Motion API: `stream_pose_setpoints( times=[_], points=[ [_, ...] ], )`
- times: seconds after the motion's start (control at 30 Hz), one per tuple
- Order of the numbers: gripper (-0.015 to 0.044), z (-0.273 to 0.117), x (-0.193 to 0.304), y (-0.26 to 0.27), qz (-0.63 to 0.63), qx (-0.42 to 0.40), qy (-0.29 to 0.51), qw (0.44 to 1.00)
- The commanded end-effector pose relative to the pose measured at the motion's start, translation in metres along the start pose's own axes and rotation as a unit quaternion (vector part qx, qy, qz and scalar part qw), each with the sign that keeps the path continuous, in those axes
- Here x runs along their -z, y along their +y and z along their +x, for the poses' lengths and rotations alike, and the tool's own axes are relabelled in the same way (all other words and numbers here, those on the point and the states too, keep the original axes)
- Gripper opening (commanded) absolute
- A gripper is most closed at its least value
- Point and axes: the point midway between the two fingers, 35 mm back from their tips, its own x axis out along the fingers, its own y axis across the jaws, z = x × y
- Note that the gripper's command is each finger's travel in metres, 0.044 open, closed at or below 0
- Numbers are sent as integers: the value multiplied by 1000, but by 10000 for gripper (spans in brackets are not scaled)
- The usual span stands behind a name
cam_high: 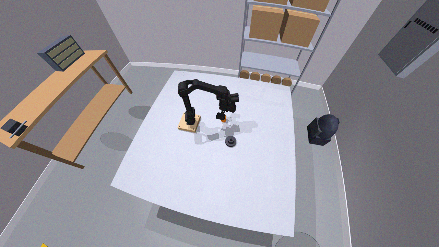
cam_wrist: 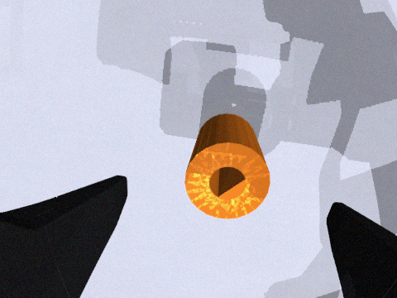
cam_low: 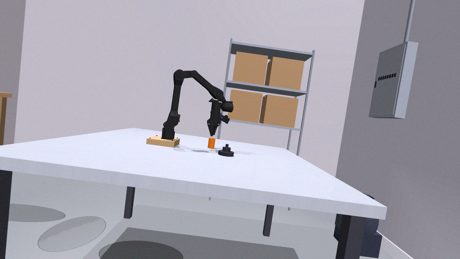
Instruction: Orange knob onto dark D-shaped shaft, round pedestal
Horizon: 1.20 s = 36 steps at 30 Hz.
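The orange knob [cam_high: 223, 120] [cam_low: 211, 143] [cam_wrist: 227, 155] stands upright on the table, its hole facing up. In the wrist view the hole's flat side is at the lower right, running diagonally. My gripper [cam_low: 211, 135] [cam_wrist: 231, 202] is open and points down just above the knob, with one fingertip out to each side of it in the wrist view. Nothing is between the fingers. The dark round pedestal [cam_high: 227, 144] [cam_low: 225, 154] stands close by, towards the front of the table, with its bare shaft [cam_high: 230, 139] [cam_low: 226, 145] upright. The shaft's flat side cannot be made out.
The arm's wooden base plate [cam_high: 183, 125] [cam_low: 154, 141] sits left of the knob on the white table [cam_high: 199, 178] [cam_low: 160, 164]. The arm's shadow falls around the knob. A shelf rack [cam_high: 270, 61] [cam_low: 266, 87] with boxes stands behind the table, and a wooden bench [cam_high: 58, 84] at the left.
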Motion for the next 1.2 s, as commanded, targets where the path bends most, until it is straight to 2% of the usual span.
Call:
stream_pose_setpoints(
  times=[0.0,1.17],
  points=[
    [440,8,1,1,2,-1,5,1000],
    [440,64,1,2,2,-1,6,1000]
  ],
)
